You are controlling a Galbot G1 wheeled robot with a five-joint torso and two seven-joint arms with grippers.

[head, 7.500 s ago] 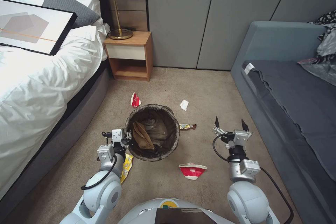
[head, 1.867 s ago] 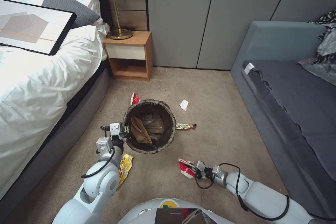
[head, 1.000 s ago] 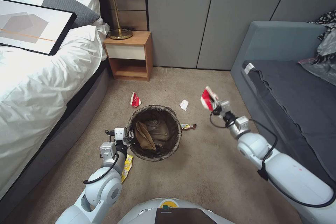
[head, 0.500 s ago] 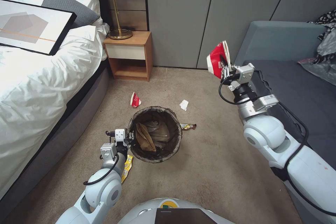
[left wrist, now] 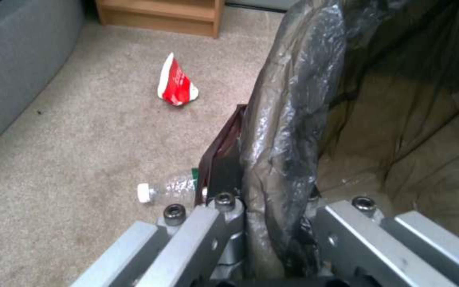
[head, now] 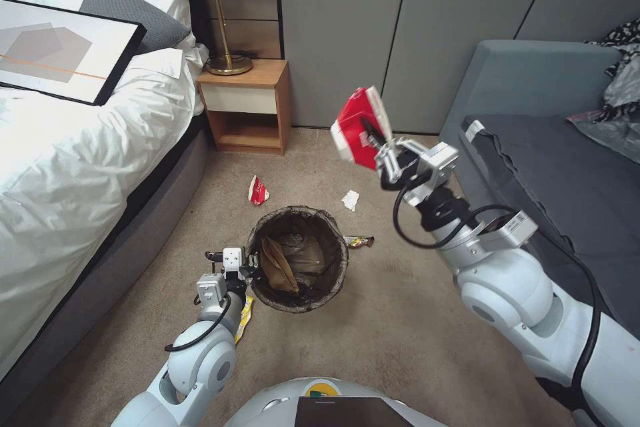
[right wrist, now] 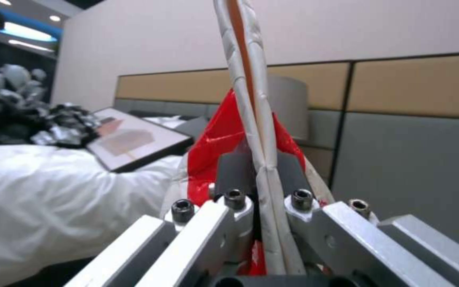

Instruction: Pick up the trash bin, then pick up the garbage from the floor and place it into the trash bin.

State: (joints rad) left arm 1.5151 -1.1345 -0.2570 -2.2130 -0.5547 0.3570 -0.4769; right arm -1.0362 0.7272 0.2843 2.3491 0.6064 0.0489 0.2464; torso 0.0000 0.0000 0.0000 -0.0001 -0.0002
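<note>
The trash bin (head: 339, 260), its rim wrapped in a dark liner, is held up off the carpet with tan paper (head: 275, 263) inside. My left gripper (head: 248, 260) is shut on the left side of the rim; up close, its fingers clamp the liner-covered rim (left wrist: 288, 119). My right gripper (head: 373, 137) is raised above and beyond the bin, shut on a flattened red-and-white paper cup (head: 357, 125), seen edge-on between the fingers (right wrist: 251, 119). Garbage lies on the floor: another red-and-white cup (head: 257, 190), a white tissue (head: 350, 200), a gold wrapper (head: 359, 241), a yellow snack bag (head: 243, 313) and a bottle (left wrist: 168, 190).
A bed (head: 67, 167) with white bedding runs along the left. A wooden nightstand (head: 250, 107) with a lamp stands at the back. A grey sofa (head: 567, 180) lines the right side. Open carpet lies between them around the bin.
My right gripper took the red-and-white cup off the floor near me, lifted it high on the right, and has now swung it left toward the space above the bin. The left gripper stays on the rim.
</note>
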